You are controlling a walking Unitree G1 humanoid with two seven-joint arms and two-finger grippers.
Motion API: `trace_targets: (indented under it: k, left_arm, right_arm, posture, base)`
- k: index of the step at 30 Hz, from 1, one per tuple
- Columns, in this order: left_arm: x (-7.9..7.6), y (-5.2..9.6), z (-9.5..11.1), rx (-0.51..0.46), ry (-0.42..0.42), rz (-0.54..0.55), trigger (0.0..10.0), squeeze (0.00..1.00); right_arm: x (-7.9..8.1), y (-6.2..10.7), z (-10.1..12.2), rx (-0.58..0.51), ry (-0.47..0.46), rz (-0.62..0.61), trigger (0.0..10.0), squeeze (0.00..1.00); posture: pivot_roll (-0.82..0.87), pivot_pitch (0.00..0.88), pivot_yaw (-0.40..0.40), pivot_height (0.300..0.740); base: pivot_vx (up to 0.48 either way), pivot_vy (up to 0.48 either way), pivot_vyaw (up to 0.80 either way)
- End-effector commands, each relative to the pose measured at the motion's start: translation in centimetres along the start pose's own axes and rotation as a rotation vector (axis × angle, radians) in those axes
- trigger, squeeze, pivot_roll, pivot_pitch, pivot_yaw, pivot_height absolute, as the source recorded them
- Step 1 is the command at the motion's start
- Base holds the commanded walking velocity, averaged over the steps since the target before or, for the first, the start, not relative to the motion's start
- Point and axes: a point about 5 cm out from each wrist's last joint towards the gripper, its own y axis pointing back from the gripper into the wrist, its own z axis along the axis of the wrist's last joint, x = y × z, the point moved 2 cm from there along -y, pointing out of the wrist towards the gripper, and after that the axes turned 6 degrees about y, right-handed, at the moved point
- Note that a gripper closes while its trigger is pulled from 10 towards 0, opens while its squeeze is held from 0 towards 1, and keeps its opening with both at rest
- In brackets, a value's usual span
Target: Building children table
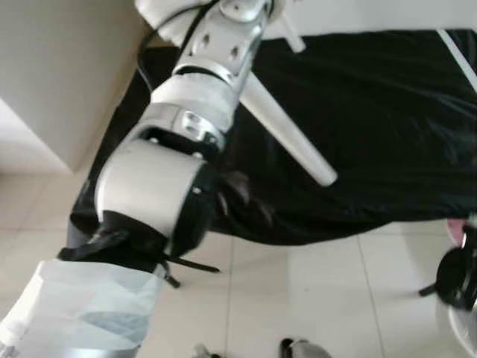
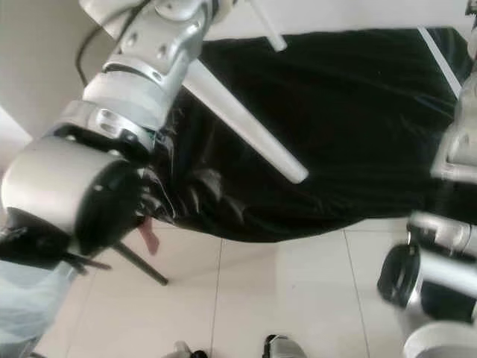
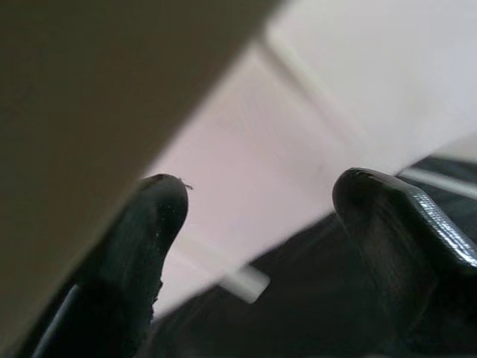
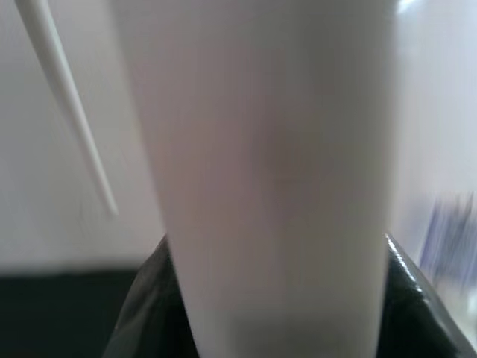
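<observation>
Right wrist view shows the right pincer [image 4: 279,298] clamped around a white table leg [image 4: 268,164], apparently to steady it for fitting. Left pincer [image 3: 261,216] is open, holding nothing, above the black cloth [image 1: 373,112]; a second leg [image 1: 287,134] lies across that cloth.

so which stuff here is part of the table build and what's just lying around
For the job:
white table leg
second white leg, between the right gripper's fingers
thin white leg
left gripper, open

Lying about:
black sheet
beige wall
tiled floor
</observation>
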Motion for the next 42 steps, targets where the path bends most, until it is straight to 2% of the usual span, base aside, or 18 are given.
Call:
trace_targets:
  k: [1,2,3,4,5,8,9,12,16,19,20,22,23,25,29,33,34,42]
  left_arm:
    - [4.7,1.0,3.2,-0.167,0.029,0.557,10.0,0.0]
    - [2.8,0.6,3.5,-0.177,0.034,0.443,10.0,0.0]
    - [1.0,0.2,3.2,-0.16,0.071,0.358,10.0,0.0]
    - [1.0,0.2,3.2,-0.16,0.071,0.358,10.0,0.0]
    - [-0.4,0.1,2.9,-0.149,0.096,0.284,10.0,0.0]
    - [-4.2,0.3,1.3,-0.117,0.187,0.104,10.0,0.0]
    - [-4.2,0.3,1.3,-0.117,0.187,0.104,10.0,0.0]
    - [-7.6,1.3,-1.1,-0.081,0.25,-0.093,10.0,0.0]
    - [-10.6,3.1,-4.7,0.015,0.334,-0.334,10.0,0.0]
    - [-11.2,3.6,-5.5,0.042,0.355,-0.38,10.0,0.0]
    - [-12.2,4.9,-6.8,0.082,0.432,-0.534,10.0,0.07]
    - [-12.7,5.7,-7.3,0.103,0.497,-0.609,10.0,0.07]
    - [-12.8,6.1,-7.6,0.11,0.506,-0.628,10.0,1.0]
    - [-12.8,6.1,-7.6,0.11,0.506,-0.628,10.0,1.0]
    - [-13.2,7.9,-7.6,0.077,0.529,-0.735,10.0,1.0]
    - [-13.4,11.2,-8.0,0.051,0.542,-0.912,10.0,1.0]
    - [-13.1,12.3,-8.4,0.052,0.546,-0.952,10.0,0.0]
    - [-10.8,16.8,-11.8,0.146,0.575,-0.994,10.0,0.0]
  right_arm:
    - [-0.6,0.5,-2.5,0.104,-0.021,-0.035,0.0,0.0]
    - [-0.5,1.2,-4.0,0.142,-0.027,-0.043,0.0,0.0]
    - [-0.4,1.8,-5.5,0.186,-0.045,-0.049,4.0,0.0]
    - [-0.4,1.8,-5.5,0.186,-0.045,-0.049,4.0,0.0]
    - [-0.3,2.3,-6.5,0.215,-0.053,-0.053,10.0,0.0]
    - [0.0,2.9,-7.7,0.235,-0.075,-0.056,10.0,0.0]
    - [0.0,2.9,-7.7,0.235,-0.075,-0.056,10.0,0.0]
    - [0.0,3.3,-7.8,0.227,-0.075,-0.063,10.0,0.0]
    - [0.1,3.6,-8.1,0.231,-0.104,-0.07,10.0,0.0]
    - [0.1,3.7,-8.1,0.233,-0.11,-0.073,10.0,0.0]
    - [0.4,3.9,-8.3,0.238,-0.119,-0.063,10.0,0.95]
    - [0.6,3.9,-8.4,0.242,-0.127,-0.054,10.0,0.95]
    - [0.7,4.0,-8.5,0.24,-0.132,-0.053,10.0,1.0]
    - [0.7,4.0,-8.5,0.24,-0.132,-0.053,10.0,1.0]
    - [0.9,4.1,-8.3,0.23,-0.139,-0.053,10.0,1.0]
    - [1.3,4.2,-7.8,0.201,-0.157,-0.041,10.0,1.0]
    - [1.5,4.2,-7.7,0.192,-0.169,-0.024,10.0,0.0]
    - [2.2,4.9,-6.9,0.119,-0.194,0.031,10.0,0.0]
  posture:
    - [-0.11,0.107,0.087,0.74]
    - [-0.11,0.107,0.093,0.74]
    - [-0.11,0.106,0.096,0.74]
    - [-0.11,0.106,0.096,0.74]
    - [-0.11,0.104,0.103,0.74]
    - [-0.1,0.102,0.111,0.74]
    - [-0.1,0.102,0.111,0.74]
    - [-0.1,0.105,0.115,0.74]
    - [-0.09,0.108,0.113,0.74]
    - [-0.09,0.109,0.112,0.74]
    - [-0.08,0.11,0.109,0.74]
    - [-0.08,0.11,0.109,0.74]
    - [-0.08,0.11,0.107,0.74]
    - [-0.08,0.11,0.107,0.74]
    - [-0.07,0.107,0.103,0.74]
    - [-0.06,0.105,0.102,0.74]
    - [-0.06,0.104,0.101,0.74]
    - [-0.05,0.104,0.094,0.74]
  base:
    - [0.0,0.0,0.0]
    - [0.0,0.0,0.0]
    - [0.0,0.0,0.0]
    - [0.0,0.0,0.0]
    - [0.0,0.0,0.0]
    - [0.0,0.0,0.0]
    - [0.0,0.0,0.0]
    - [0.0,0.0,0.0]
    - [0.0,0.0,0.0]
    - [0.0,0.0,0.0]
    - [0.0,0.0,0.0]
    - [0.0,0.0,0.0]
    - [0.0,0.0,0.0]
    - [0.0,0.0,0.0]
    - [0.0,0.0,0.0]
    - [0.0,0.0,0.0]
    - [0.0,0.0,0.0]
    - [0.0,0.0,0.0]
